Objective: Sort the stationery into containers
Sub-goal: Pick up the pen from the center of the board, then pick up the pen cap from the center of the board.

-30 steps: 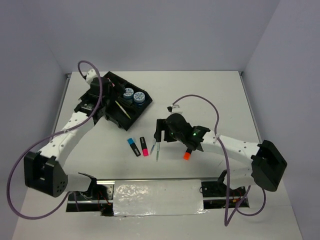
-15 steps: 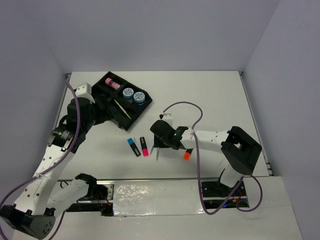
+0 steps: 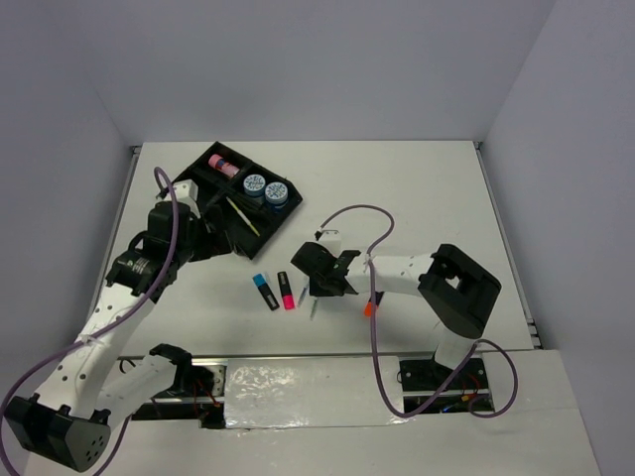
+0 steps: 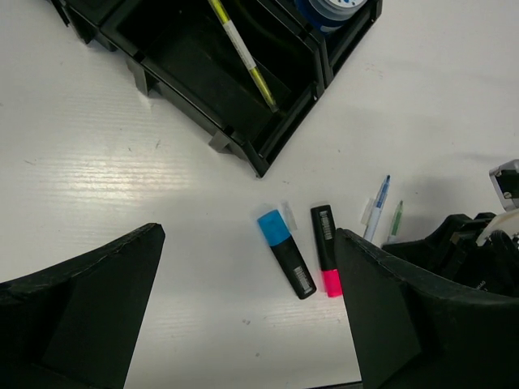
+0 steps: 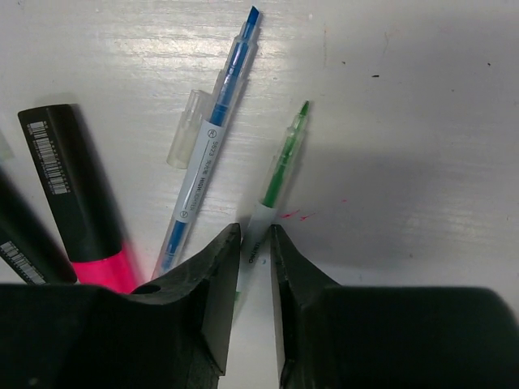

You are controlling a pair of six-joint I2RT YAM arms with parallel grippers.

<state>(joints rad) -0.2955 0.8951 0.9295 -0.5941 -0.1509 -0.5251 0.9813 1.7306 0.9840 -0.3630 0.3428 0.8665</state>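
My right gripper is down on the table with its jaws closed narrowly on a thin green pen. A blue pen lies just left of it, and a pink highlighter further left. A blue highlighter lies beside the pink one. An orange highlighter lies under the right arm. My left gripper hangs open and empty above the table, between the black tray and the highlighters.
The tray holds two blue tubs, a pink-capped tube and a yellow-and-white pencil. The right arm's purple cable loops over the table behind the gripper.
The left arm drew back from the tray toward the near side, staying open. The right gripper came down over the pens and its jaws closed on the green pen.
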